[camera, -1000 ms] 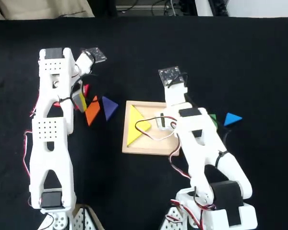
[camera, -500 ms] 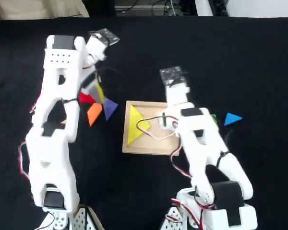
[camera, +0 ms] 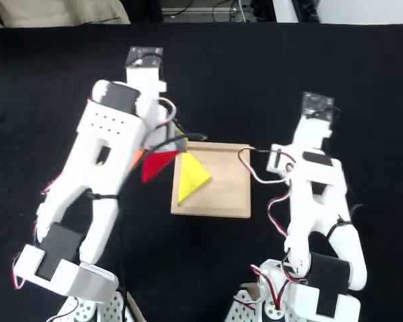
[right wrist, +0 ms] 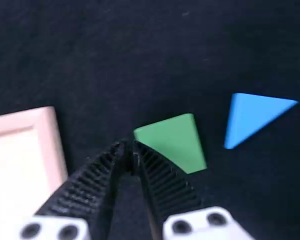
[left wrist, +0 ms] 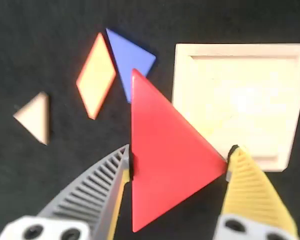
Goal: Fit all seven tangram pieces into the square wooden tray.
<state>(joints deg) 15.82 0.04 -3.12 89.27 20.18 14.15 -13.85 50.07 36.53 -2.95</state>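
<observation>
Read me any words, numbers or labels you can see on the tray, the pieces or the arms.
No readable text.
The wooden tray is bare wood; the red triangle, yellow triangle, green piece and blue triangle are plain colour.
Any marks on the small dark board atop the left arm are too small to read.

White links (camera: 101, 174) and red-white cables (camera: 256, 178) run behind the left gripper (left wrist: 180, 155), with grey and yellow ribbed fingers (left wrist: 97, 187), and the black-fingered right gripper (right wrist: 130, 147).

seven tangram pieces (left wrist: 160, 170) (left wrist: 96, 75) (left wrist: 131, 57) (left wrist: 35, 117) (right wrist: 172, 140) (right wrist: 252, 117) (camera: 190, 176), one wooden tray (camera: 228, 209), two arms (camera: 94, 181) (camera: 316, 194)
</observation>
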